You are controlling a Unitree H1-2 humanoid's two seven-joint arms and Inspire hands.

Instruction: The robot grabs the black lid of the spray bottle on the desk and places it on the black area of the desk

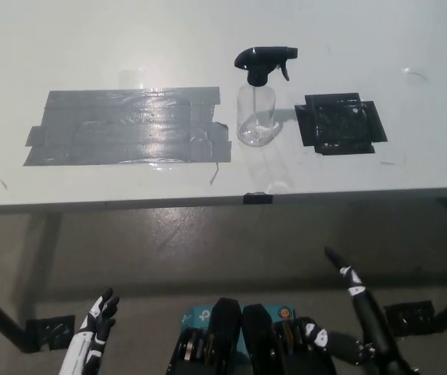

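A clear spray bottle (256,117) with a black trigger lid (264,60) stands upright on the white desk (223,39), between a grey tape patch and a black tape patch. The black area (341,123) lies just right of the bottle. My white left hand (98,319) hangs low at the lower left, below the desk's front edge, fingers apart and empty. My black right hand (352,285) is at the lower right, also below the desk edge, fingers extended and holding nothing. Both hands are far from the bottle.
A large grey tape patch (130,126) covers the desk left of the bottle. A small black marker (257,198) sits on the desk's front edge. Dark desk legs and floor show beneath the edge.
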